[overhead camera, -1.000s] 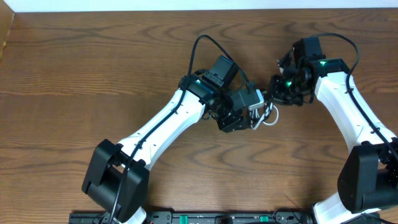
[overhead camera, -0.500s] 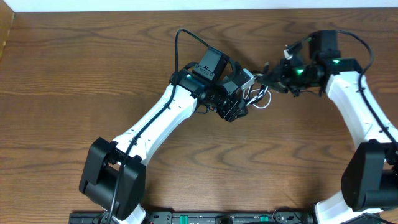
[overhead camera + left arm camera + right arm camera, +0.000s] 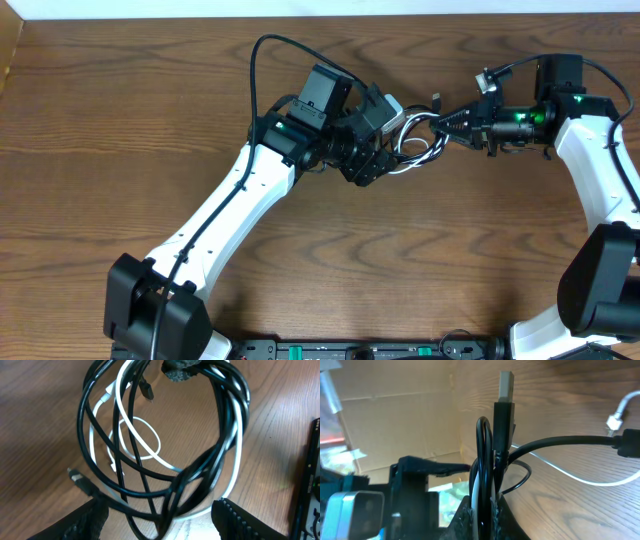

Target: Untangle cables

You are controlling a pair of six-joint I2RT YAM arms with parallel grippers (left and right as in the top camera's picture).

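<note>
- The cables [image 3: 227, 430], a black-and-white coil, risked knotting tighter: the left gripper [image 3: 157, 522], closing where it was, would likely catch several strands at once.
- The right gripper [image 3: 452, 122] was clamped on one edge of the coil; a hard pull could slip it free.
- The left gripper, just beside the right gripper, was partly open and empty, with the coil between its fingers [image 3: 87, 520], over the table [image 3: 150, 100].
</note>
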